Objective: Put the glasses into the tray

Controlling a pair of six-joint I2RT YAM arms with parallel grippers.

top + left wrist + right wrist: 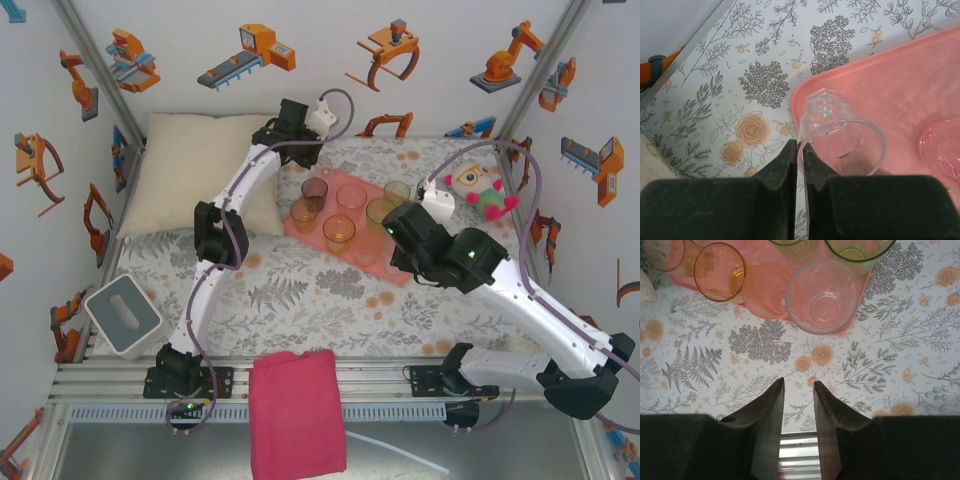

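L fingers pinch 1 clear glass at corner of 1 tray — R fingers apart, empty.

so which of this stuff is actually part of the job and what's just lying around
Part of the job:
- tray
- clear glass, its rim pinched by the left pincer
- orange glass and green glass on the tray

Just lying about:
- cream pillow
- magenta cloth
- plush toy
- grey box
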